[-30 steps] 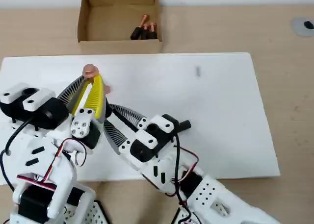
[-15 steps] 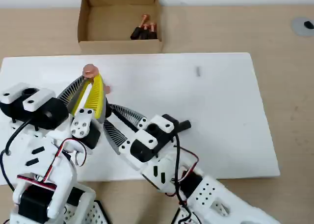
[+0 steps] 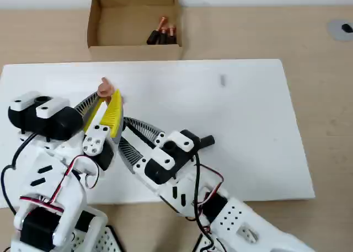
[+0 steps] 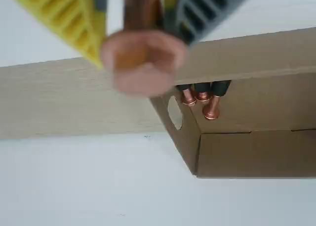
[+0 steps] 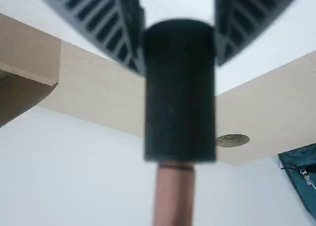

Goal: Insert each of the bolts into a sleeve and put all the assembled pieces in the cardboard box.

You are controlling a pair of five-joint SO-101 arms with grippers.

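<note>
white mat (image 3: 248, 141) below, left fingers (image 3: 113, 111) open around copper bolt (image 3: 105, 89), right fingers (image 5: 98, 18) tight on black sleeve (image 5: 180, 87)

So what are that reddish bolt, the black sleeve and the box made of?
The bolt looks like copper or copper-plated metal: it is reddish-orange with a dull sheen. The sleeve seems to be rubber or matte plastic, flat black with no glint; which one is hard to say. The cardboard box is plain brown cardboard with folded walls.
</note>
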